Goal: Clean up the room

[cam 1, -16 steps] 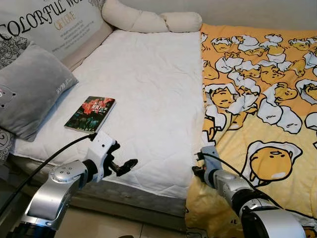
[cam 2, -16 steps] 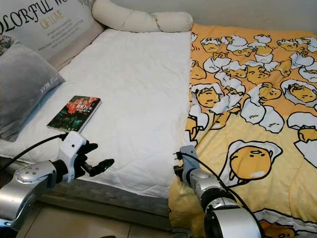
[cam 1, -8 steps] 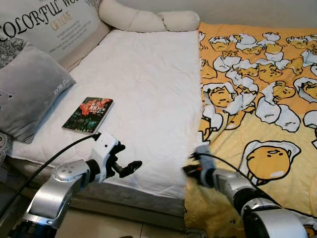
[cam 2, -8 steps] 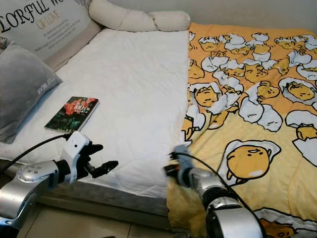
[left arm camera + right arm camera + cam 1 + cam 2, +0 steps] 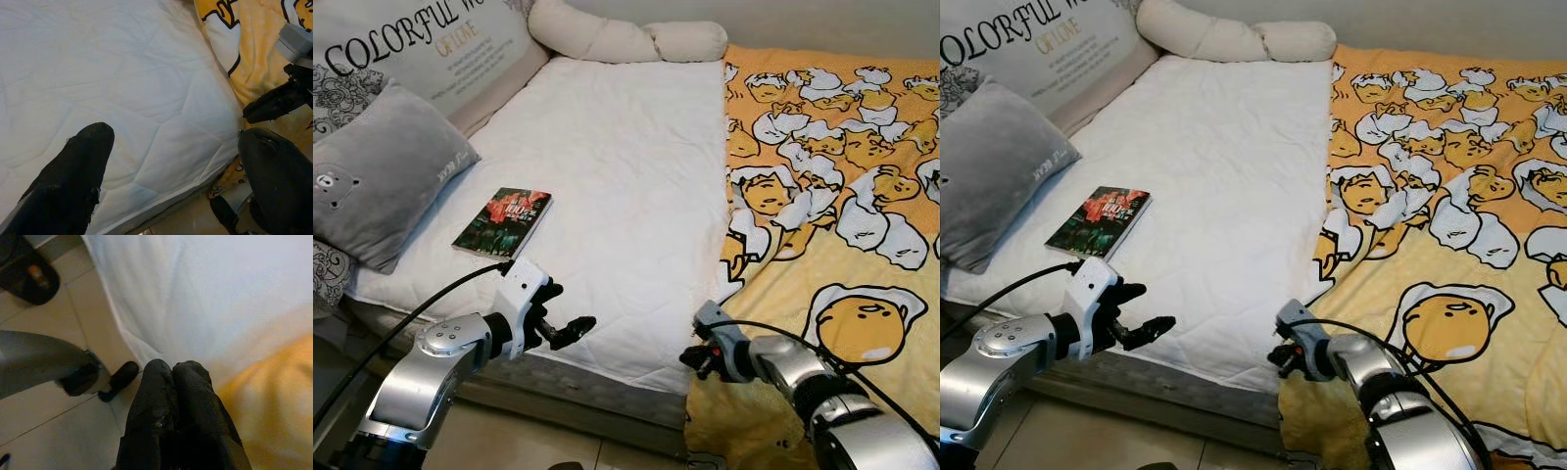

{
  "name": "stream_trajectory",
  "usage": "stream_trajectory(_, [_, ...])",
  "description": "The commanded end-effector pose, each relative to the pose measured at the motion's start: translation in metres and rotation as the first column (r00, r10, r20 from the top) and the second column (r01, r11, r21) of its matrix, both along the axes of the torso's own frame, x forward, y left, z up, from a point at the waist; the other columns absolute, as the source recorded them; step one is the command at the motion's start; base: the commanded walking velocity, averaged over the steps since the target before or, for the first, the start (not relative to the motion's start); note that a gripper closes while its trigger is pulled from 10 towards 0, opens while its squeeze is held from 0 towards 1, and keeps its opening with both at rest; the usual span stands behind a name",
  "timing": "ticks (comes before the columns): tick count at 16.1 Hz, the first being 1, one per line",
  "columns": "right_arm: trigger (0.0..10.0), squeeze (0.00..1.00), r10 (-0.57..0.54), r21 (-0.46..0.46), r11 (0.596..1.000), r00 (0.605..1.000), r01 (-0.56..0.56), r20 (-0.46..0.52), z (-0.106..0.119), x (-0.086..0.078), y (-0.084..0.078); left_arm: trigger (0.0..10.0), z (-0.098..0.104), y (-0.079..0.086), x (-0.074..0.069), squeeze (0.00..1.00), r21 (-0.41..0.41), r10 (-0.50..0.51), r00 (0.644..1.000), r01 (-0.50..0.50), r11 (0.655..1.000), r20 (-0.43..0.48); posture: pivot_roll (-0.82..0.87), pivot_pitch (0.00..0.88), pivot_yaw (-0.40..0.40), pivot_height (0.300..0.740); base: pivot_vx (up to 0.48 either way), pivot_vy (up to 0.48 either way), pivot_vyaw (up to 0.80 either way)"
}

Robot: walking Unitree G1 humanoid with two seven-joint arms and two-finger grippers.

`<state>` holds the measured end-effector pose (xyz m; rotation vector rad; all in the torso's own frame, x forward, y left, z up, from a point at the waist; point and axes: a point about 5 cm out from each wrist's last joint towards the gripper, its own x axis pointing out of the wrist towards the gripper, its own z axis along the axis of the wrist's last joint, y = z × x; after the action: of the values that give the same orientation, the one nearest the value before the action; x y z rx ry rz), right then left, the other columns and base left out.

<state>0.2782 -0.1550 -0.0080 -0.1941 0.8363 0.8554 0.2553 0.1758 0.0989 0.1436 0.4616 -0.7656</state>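
Observation:
A dark book (image 5: 503, 222) lies on the white mattress (image 5: 626, 176) near its front left corner, beside a grey pillow (image 5: 386, 171). A yellow cartoon-print blanket (image 5: 842, 196) covers the right half of the bed and hangs over the front edge. My left gripper (image 5: 563, 311) hovers open at the mattress's front edge, just below and to the right of the book, with nothing between its fingers (image 5: 73, 176). My right gripper (image 5: 690, 357) is shut and points left at the front edge where the blanket meets the mattress; I see nothing pinched between its fingertips (image 5: 168, 367).
A cream bolster (image 5: 626, 39) lies at the head of the bed. A lettered cushion (image 5: 421, 49) leans along the left side. Tiled floor (image 5: 558, 446) runs below the bed's front edge. A dark object (image 5: 29, 271) rests on the floor in the right wrist view.
My right gripper has turned but still points left at the blanket's edge, along the bed's front. The left gripper has hardly moved. The camera has shifted slightly.

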Motion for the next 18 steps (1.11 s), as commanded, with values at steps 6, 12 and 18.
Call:
stream_trajectory(6, [10.0, 1.0, -0.312, 0.503, 0.853, 0.907, 0.137, 0.282, 0.07, 0.02, -0.001, 10.0, 0.01, 0.0, 0.006, 0.0, -0.106, 0.224, 0.963, -0.21, 0.972, 0.147, 0.1, 0.0, 0.059, 0.74, 0.0, 0.0, 0.0])
stream_trajectory(12, [10.0, 1.0, -0.633, 0.461, 0.768, 0.633, 0.444, 0.445, 0.091, -0.016, -0.007, 10.0, 0.008, -0.016, 0.006, 0.0, -0.151, 0.323, 0.925, -0.297, 0.943, 0.2, 0.08, 0.0, 0.02, 0.74, 0.0, -0.343, 0.0])
stream_trajectory(18, [10.0, 1.0, -0.736, 0.464, 0.677, 0.532, 0.571, 0.419, 0.092, -0.021, 0.001, 10.0, 0.007, -0.003, 0.014, 0.0, -0.147, 0.4, 0.89, -0.375, 0.915, 0.218, 0.04, 0.0, 0.042, 0.74, 0.0, -0.437, 0.0])
